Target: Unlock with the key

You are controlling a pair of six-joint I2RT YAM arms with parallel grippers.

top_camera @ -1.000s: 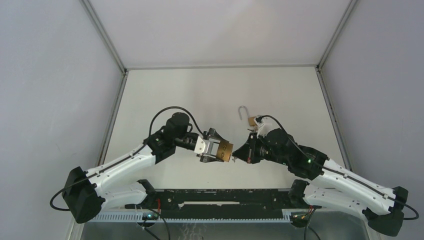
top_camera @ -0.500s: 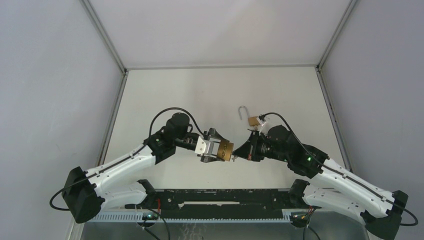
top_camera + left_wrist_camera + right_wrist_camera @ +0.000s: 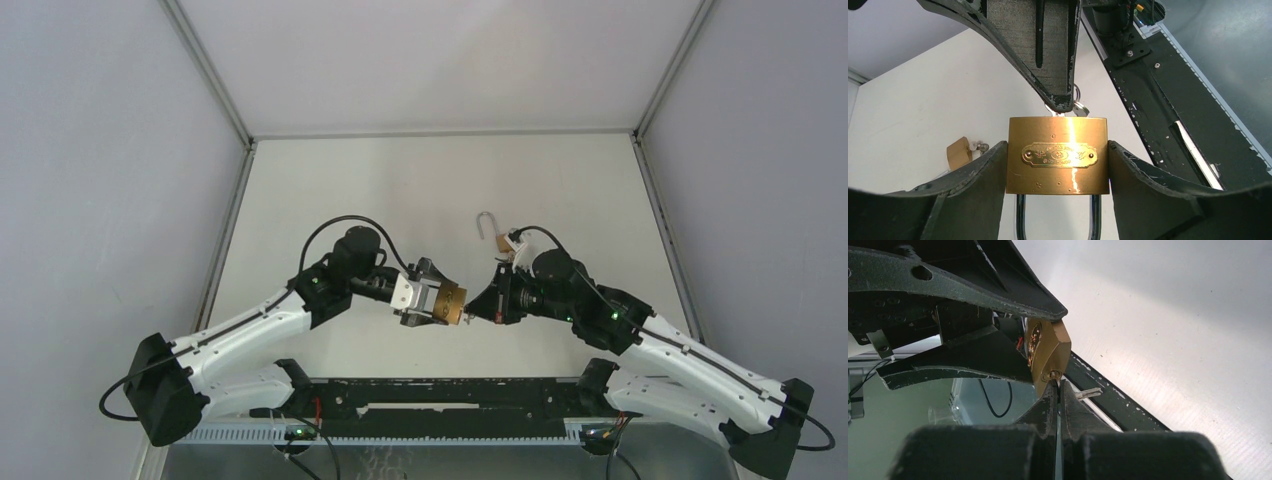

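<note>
White tabletop (image 3: 400, 180) in the top view carries a small padlock (image 3: 497, 241), half hidden behind the right arm. Above it the left gripper (image 3: 430, 300) and right gripper (image 3: 480, 306) meet tip to tip at a brass padlock (image 3: 453, 303). In the left wrist view the left fingers (image 3: 973, 185) clamp the brass body by both sides, its shackle (image 3: 1020, 220) is cut off by the lower edge, and the key (image 3: 1075, 106) shows only as a sliver behind a right finger. In the right wrist view the right fingers are pressed together on the thin key blade, whose tip sits at the keyhole (image 3: 1053, 374); how deep it goes cannot be told.
</note>
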